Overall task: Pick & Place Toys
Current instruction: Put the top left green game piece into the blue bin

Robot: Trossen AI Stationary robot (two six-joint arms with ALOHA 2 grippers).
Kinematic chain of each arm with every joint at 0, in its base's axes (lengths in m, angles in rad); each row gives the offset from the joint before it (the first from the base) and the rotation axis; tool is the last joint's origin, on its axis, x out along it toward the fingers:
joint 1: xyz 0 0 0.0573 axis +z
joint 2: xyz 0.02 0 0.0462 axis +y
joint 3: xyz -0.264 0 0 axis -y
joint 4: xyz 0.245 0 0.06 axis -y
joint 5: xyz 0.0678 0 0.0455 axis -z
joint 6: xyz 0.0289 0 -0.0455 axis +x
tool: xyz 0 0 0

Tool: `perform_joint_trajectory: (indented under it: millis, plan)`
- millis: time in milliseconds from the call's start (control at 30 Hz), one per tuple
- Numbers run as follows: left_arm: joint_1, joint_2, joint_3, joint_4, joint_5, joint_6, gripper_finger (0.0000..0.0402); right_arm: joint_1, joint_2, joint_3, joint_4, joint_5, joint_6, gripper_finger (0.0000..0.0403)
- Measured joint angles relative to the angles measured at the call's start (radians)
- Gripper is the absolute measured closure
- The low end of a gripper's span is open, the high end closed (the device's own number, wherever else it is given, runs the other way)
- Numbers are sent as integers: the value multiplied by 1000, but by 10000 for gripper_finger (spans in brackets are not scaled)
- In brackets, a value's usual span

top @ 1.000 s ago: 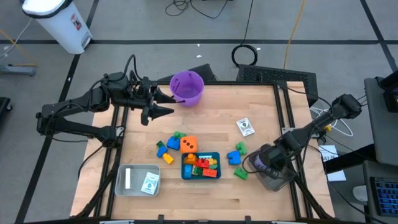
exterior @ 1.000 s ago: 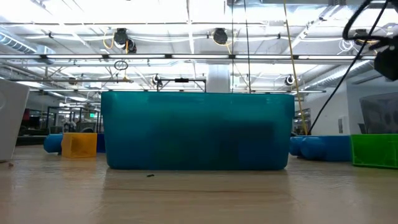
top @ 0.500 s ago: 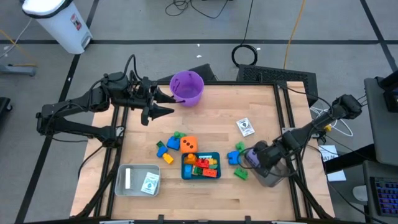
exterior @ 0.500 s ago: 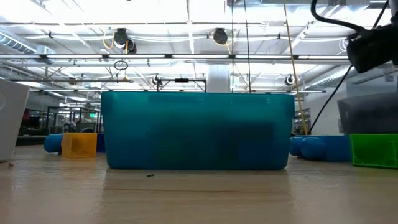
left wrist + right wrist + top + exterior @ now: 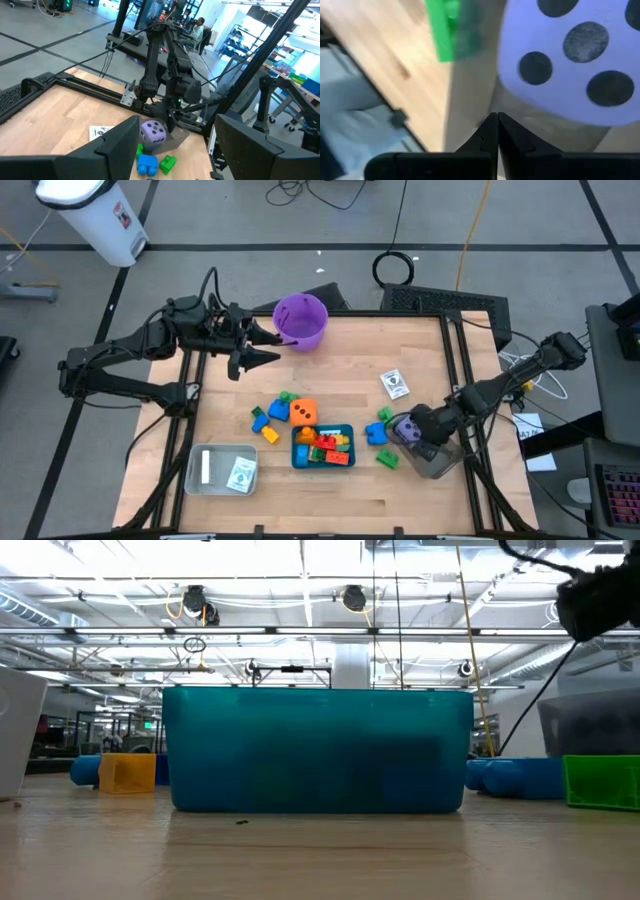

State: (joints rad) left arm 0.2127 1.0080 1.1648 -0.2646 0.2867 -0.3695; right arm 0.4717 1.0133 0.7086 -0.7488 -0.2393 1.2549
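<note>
Wooden table (image 5: 330,370): purple die (image 5: 404,427) beside right gripper (image 5: 422,438).

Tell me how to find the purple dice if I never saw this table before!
Start at the wooden table and go to its right edge, where the right gripper hangs low with shut fingers. A grey tray sits there, and the purple dice rests at the tray's left rim. It is the only purple cube with dark dots; the other dice is orange, and the bricks beside it are blue and green.

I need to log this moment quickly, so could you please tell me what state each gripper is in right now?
Left gripper: open, empty, raised near the purple bucket.
Right gripper: shut, holding nothing, beside the purple die.
</note>
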Motion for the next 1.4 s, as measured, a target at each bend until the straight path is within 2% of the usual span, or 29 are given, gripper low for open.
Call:
perform_joint_trajectory:
  millis: [133,333,400,467,700,833,1067,1233,1400]
  plan:
    - [0,0,0,0,0,-2,133,0,-82,0,42,34,53,402]
    - [0,0,0,0,-1,16,133,-19,-182,1,250,286,48,403]
    - [0,0,0,0,-1,21,133,-45,-199,1,338,369,-4,403]
    - [0,0,0,0,-11,21,133,-86,-202,2,423,400,-80,403]
    - [0,0,0,-4,-56,52,133,-265,-128,2,667,386,-418,403]
    - [0,0,0,-94,-103,96,133,-389,-33,2,817,277,-544,403]
    - [0,29,-2,-417,-229,185,133,-537,122,2,1035,55,-649,403]
    - [0,128,-2,-573,-245,230,133,-595,172,2,1184,-1,-717,403]
    - [0,279,-2,-578,-245,232,133,-659,175,2,1288,-2,-816,391]
